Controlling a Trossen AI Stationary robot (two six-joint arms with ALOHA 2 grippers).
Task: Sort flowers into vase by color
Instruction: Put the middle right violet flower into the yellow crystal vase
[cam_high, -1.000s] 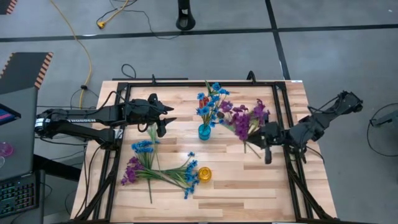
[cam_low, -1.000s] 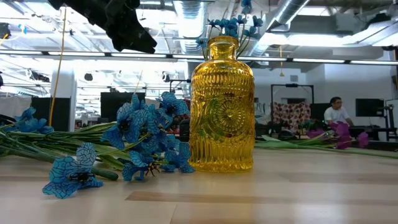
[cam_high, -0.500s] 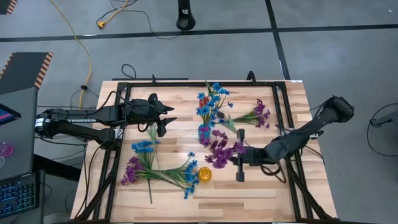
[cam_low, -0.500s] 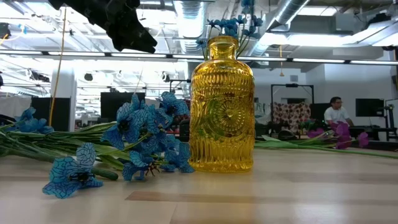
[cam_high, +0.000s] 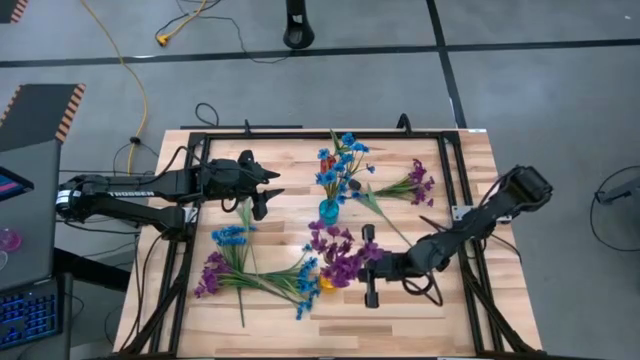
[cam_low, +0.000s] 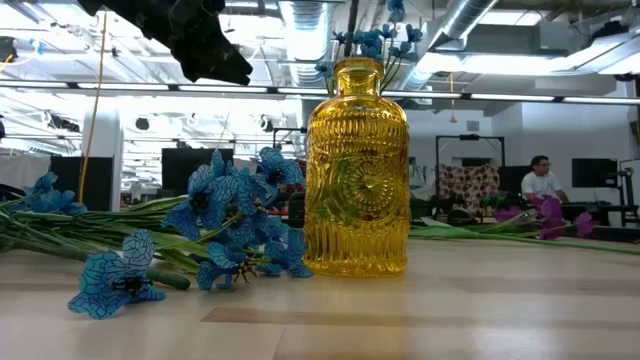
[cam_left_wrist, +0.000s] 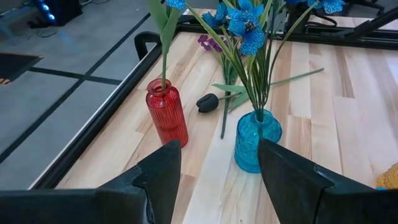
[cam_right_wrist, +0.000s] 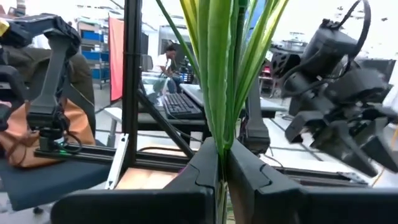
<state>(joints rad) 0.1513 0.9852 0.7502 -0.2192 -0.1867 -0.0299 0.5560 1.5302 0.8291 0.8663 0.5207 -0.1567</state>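
On the left half of the table (cam_high: 440, 300), the left gripper (cam_high: 262, 190) hangs idle above the wood with its fingers spread and nothing between them; its wrist view looks past them at a red vase (cam_left_wrist: 166, 113) and a blue vase (cam_left_wrist: 257, 142). Loose flowers (cam_high: 250, 272), blue and purple, lie flat on the wood below that arm, not yet sorted. At centre back, the blue vase already holds blue sprigs (cam_high: 338, 165). Just in front of it stands the yellow vase (cam_low: 356, 170), seen empty at table height apart from the blue stems behind it.

Over that yellow vase, the right gripper (cam_high: 368, 262) is clamped on a purple bunch (cam_high: 338, 254), its fingers pinching the green stems (cam_right_wrist: 225, 68) tightly, stem ends hanging toward the vase mouth. Further right, at the back, one more purple sprig (cam_high: 412, 184) lies on the table.

Assessment: the step in hand is carrying purple flowers to the yellow vase. The next move calls for lowering the stem ends into the narrow neck before letting go; a bunch this thick could catch on the rim.
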